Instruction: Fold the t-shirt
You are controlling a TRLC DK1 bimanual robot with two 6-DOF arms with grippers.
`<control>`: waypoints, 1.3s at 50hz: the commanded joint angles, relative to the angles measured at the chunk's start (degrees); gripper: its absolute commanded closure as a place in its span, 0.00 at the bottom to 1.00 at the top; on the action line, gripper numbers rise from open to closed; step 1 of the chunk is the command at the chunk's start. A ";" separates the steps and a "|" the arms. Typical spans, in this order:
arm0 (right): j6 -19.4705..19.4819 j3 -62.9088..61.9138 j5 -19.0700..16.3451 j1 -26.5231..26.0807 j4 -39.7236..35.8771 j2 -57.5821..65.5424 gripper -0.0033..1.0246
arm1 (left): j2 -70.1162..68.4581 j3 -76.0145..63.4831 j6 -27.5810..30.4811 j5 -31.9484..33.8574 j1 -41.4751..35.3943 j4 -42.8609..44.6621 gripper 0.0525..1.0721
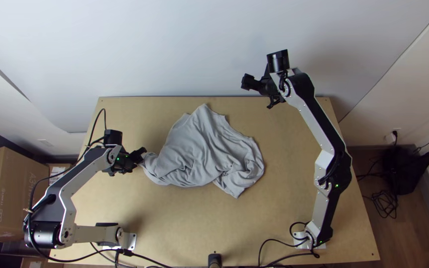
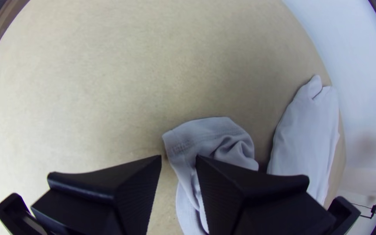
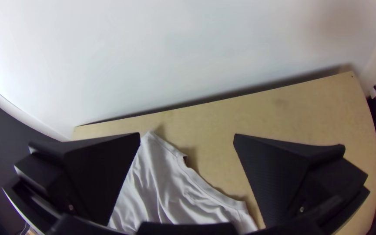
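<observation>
We see the left arm standing at the near-left corner of the tabletop, its elbow bent out over the left edge and its forearm angled inward. Its end effector is low at the shirt's left end, its black fingers moderately apart. The right arm stretches up along the right edge; its end effector hangs by the far edge, spread wide, apart from the shirt.

The shirt lies between the tabletop's middle and far edge, bunched along its near side, with a peak pointing towards that far edge. In the left wrist view we make out a stitched hem between and just past the fingertips. The right wrist view gives us a notched border on the soft, rippled grey fabric, and a smooth pale wall beyond.
</observation>
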 commanded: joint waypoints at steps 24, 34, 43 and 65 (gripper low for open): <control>-1.05 2.06 -0.26 -0.86 0.76 3.44 0.04 | -1.39 -1.42 2.97 -0.86 -0.46 3.87 0.97; -0.61 7.07 -6.33 -1.12 0.76 11.17 0.04 | -9.39 2.27 4.37 -0.86 0.51 -1.49 0.97; -0.44 9.36 -9.67 0.72 3.39 16.80 0.04 | -13.96 6.40 5.87 -0.86 1.21 -6.33 0.97; -11.60 9.00 -11.86 7.05 19.48 25.50 0.04 | -19.59 6.84 8.33 -0.59 1.21 -9.40 0.97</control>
